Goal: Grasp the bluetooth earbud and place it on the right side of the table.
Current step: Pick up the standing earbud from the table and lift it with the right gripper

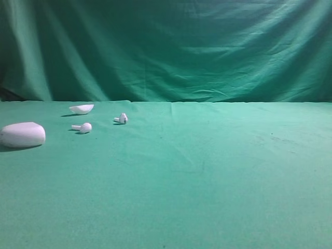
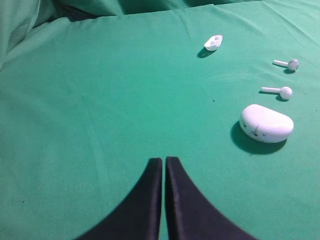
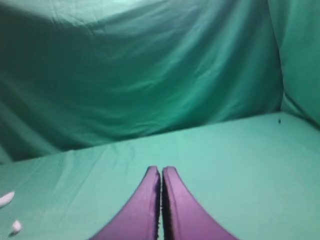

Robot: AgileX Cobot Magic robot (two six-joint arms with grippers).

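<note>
The bluetooth earbud (image 1: 122, 119), small and white with a dark spot on its head, lies on the green table (image 1: 207, 176) left of centre. It also shows in the left wrist view (image 2: 291, 64). A plain white earbud (image 1: 83, 127) lies just left of it. Neither gripper shows in the exterior view. My left gripper (image 2: 163, 160) is shut and empty, well short and left of the earbuds. My right gripper (image 3: 161, 169) is shut and empty above bare cloth.
A white oval case (image 1: 22, 135) sits at the left edge, also in the left wrist view (image 2: 266, 123). A white lid-like shell (image 1: 82, 108) lies behind the earbuds. A green backdrop (image 1: 166, 46) hangs behind the table. Two small white things (image 3: 7, 199) show at the right wrist view's left edge.
</note>
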